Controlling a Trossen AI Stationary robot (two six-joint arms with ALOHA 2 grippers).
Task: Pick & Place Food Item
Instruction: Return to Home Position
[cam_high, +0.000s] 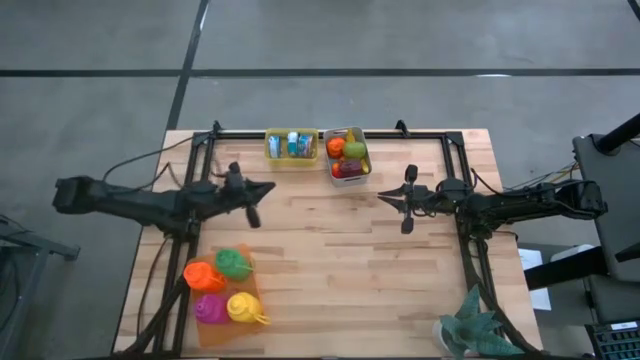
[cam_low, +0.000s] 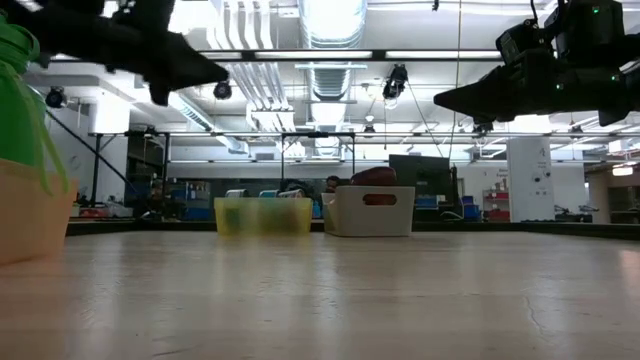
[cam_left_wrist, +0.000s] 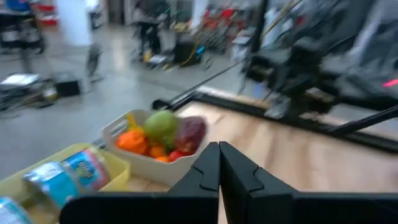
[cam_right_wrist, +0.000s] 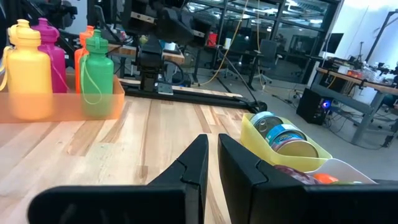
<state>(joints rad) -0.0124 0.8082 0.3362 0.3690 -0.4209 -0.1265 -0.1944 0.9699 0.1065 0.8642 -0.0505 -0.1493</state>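
Nearest the front edge of the bench (cam_high: 330, 285), on the front-left, there's an orange tray (cam_high: 222, 335) with four plastic drinking bottles standing in it. The pink bottle (cam_high: 210, 308) and yellow bottle (cam_high: 243, 307) are in the front row. The orange bottle (cam_high: 203, 275) and green bottle (cam_high: 234, 263) are right behind them. Over at the front-right corner sits a teal leafy plant (cam_high: 478, 325).

Mid-bench, both arms reach in from the sides and point at each other, well apart. The low view shows both of them up in the air, clear of the bench top. The left tool (cam_high: 268, 187) is squeezed fully together, fingers touching, and it's got nothing in it. The right tool (cam_high: 383, 199) is nearly closed too, with just a thin slit between the fingers, and it's not holding anything either.

At the far edge, roughly centre, is the yellow bin (cam_high: 268, 150). The tuna cans (cam_high: 298, 146) are inside it, blue-labelled and packed side by side; I can't tell exactly how many. Just beside it on the right is a white bin (cam_high: 367, 165) full of fruit: an orange fruit (cam_high: 336, 147), a green fruit (cam_high: 355, 150) and a dark red fruit (cam_high: 348, 170). The two bins don't actually touch.

Past the bench it's a big workshop room with ceiling lights, racks and desks.
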